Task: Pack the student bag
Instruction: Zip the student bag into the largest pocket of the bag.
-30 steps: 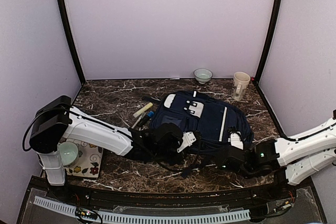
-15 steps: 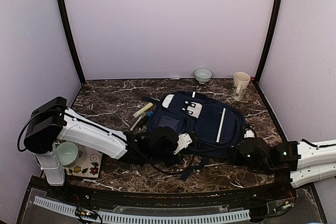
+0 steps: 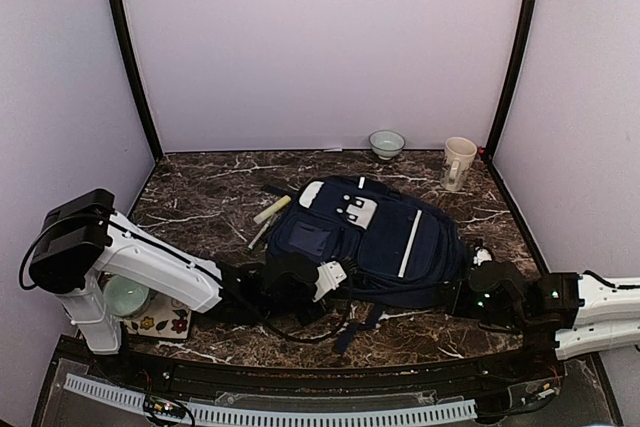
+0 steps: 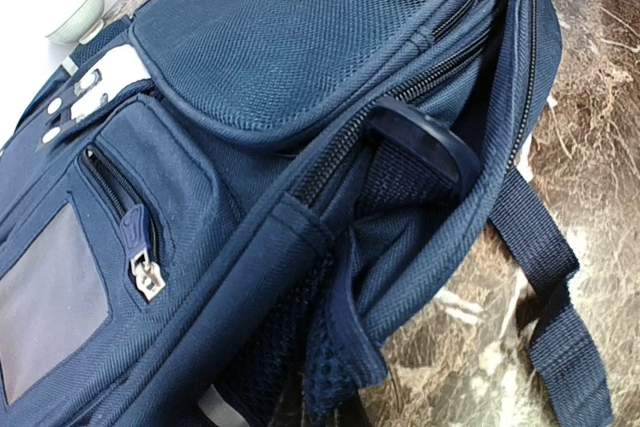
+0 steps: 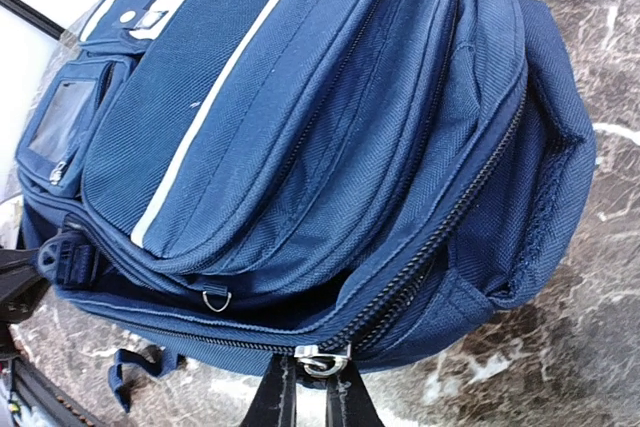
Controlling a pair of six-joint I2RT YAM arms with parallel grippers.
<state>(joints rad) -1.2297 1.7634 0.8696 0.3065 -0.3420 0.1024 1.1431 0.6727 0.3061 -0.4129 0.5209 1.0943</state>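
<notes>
The student bag point(image 3: 390, 237), navy with white stripes, lies flat mid-table and fills both wrist views point(image 4: 250, 97) point(image 5: 300, 127). My left gripper point(image 3: 332, 275) is at the bag's near-left edge. Its fingers are hidden under bunched navy mesh fabric point(image 4: 335, 377), and it is shut on that fabric. My right gripper point(image 5: 311, 395) is at the bag's near-right edge point(image 3: 468, 292). It is shut on the silver zipper pull point(image 5: 323, 361) of the main compartment. To the right of the pull, the zipper gapes with a dark opening point(image 5: 290, 312).
A few pens point(image 3: 270, 213) lie just left of the bag. A small bowl point(image 3: 386, 143) and a cream mug point(image 3: 458, 162) stand by the back wall. A green bowl point(image 3: 128, 295) sits on a floral mat point(image 3: 168, 315) at the near left. Loose straps point(image 3: 350, 325) trail toward the front edge.
The bag has slid slightly left. My left gripper drew left with the fabric, and my right gripper moved right along the bag's near edge with the zipper pull.
</notes>
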